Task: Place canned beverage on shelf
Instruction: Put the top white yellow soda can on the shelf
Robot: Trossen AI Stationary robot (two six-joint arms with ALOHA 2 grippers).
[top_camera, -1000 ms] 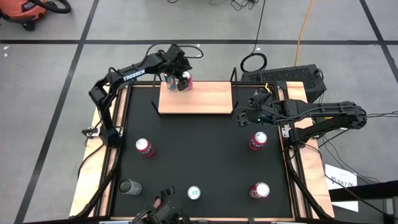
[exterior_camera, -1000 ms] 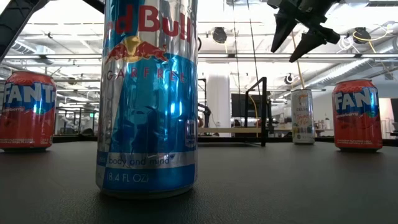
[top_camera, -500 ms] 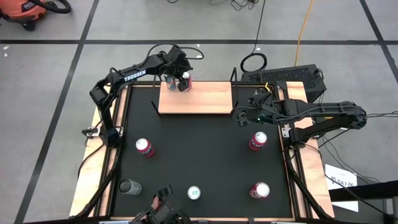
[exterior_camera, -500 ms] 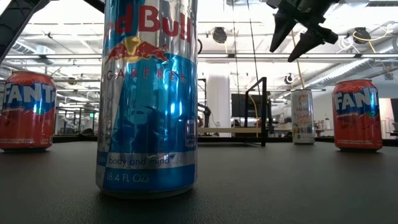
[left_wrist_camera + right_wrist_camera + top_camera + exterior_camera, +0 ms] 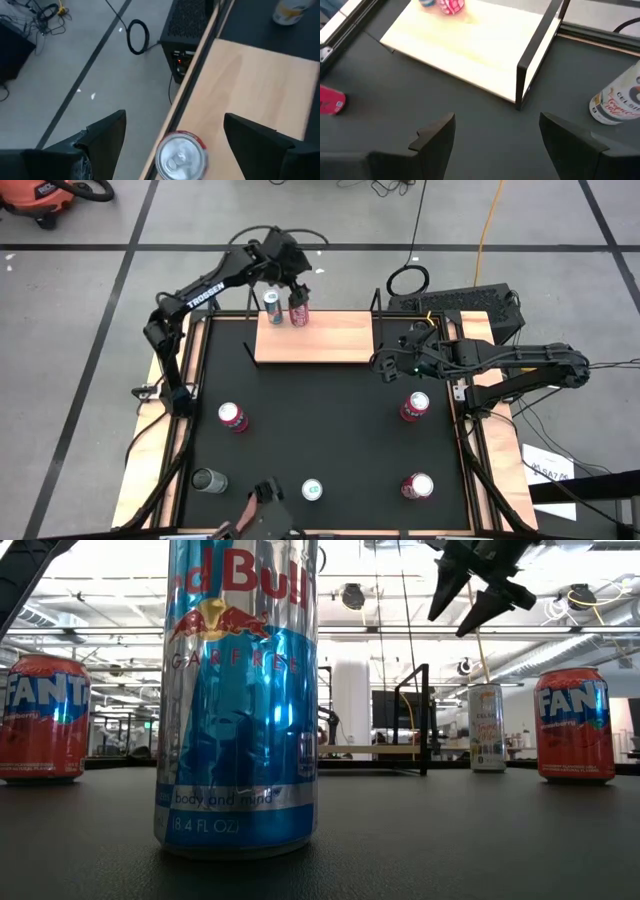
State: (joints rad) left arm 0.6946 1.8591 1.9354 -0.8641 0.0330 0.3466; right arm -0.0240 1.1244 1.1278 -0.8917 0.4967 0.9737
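Your left pincer (image 5: 287, 280), released, hovers above two cans (image 5: 299, 313) standing at the shelf (image 5: 330, 340)'s far-left corner. Your right pincer (image 5: 380, 365) waits open; five cans remain on the counter (image 5: 320, 420).

We see the tall blue can (image 5: 237, 700) cut off at twelve o'clock in the low view, the left wrist view clips the red can (image 5: 181, 156), and the shelf's cans (image 5: 451, 5) blur.

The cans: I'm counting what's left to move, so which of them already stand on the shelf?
Two: the teal-and-silver can and the red can beside it, on the shelf's left end under the left gripper. The others stand on the black table.
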